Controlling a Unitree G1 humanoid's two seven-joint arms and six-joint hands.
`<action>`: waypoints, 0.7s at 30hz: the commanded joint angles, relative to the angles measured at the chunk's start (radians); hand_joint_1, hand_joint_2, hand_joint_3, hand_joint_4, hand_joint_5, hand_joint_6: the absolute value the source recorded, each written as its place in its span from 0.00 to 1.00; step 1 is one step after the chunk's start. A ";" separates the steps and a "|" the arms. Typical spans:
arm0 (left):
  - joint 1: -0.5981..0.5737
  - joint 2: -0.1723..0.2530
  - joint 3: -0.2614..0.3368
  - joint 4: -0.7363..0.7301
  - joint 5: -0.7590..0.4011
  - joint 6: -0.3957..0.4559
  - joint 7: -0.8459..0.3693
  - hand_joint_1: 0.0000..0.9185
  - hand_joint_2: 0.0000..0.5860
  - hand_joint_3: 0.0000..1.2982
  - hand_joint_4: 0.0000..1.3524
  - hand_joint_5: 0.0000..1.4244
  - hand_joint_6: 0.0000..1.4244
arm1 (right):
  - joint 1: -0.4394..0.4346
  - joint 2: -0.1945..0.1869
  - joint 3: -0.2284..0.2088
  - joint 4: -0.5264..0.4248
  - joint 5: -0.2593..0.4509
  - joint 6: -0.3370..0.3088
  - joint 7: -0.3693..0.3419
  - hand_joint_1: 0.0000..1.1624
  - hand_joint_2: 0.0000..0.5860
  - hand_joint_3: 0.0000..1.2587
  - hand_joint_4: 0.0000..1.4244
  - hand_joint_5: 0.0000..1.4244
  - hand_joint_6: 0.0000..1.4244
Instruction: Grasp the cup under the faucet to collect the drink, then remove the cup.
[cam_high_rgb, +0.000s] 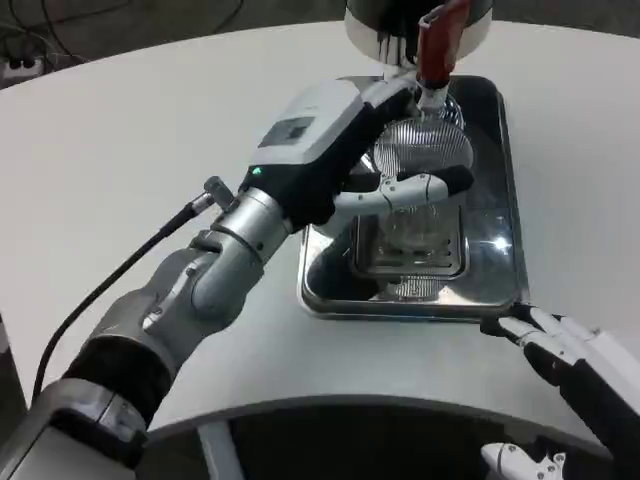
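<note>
cup (418, 150): clear ribbed plastic, upper centre of frame, standing upright with its mouth up, directly under the faucet (436, 45)
handling: looks light and thin-walled, likely flexes if squeezed and gets slippery when wet; gains weight once filled, so spill risk on the way out
grip point: mid-wall, fingers around the side, away from the rim; firm but not crushing
left hand (385, 150): reaches in from lower left, wrapped round the cup side; fingers (420, 187) curl under and in front of it, thumb side hidden, so contact looks real but tightness can't be confirmed
right hand (560, 345): lower right, held above the desk (120, 160) just beside the tray's near corner, fingers spread, holding nothing
tray (505, 180): steel drip tray with a grate (410, 250) in the middle, centre-right of frame; cup sits above it
dispenser: steel body at top edge, red lever on the faucet, position unclear
stage: my read, cup is gripped at the spout, collecting not obviously begun; no liquid visible
risk: cup may spill once drink flows
</note>
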 joint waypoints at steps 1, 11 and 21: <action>0.037 0.032 0.023 -0.047 -0.006 -0.020 0.019 0.09 0.19 0.08 0.00 0.19 0.29 | 0.014 -0.003 0.009 -0.017 0.013 0.005 -0.014 0.31 0.63 0.10 0.00 0.00 0.00; 0.167 0.082 0.090 -0.220 -0.051 -0.028 -0.032 0.07 0.19 0.17 0.12 0.22 0.30 | -0.004 -0.008 0.021 -0.017 0.009 0.027 -0.018 0.31 0.63 0.10 0.00 0.00 0.00; 0.385 0.135 0.242 -0.565 -0.162 -0.018 -0.058 0.11 0.21 0.29 0.22 0.26 0.33 | -0.004 -0.008 0.038 -0.017 0.003 0.046 -0.036 0.31 0.64 0.10 0.00 0.00 0.00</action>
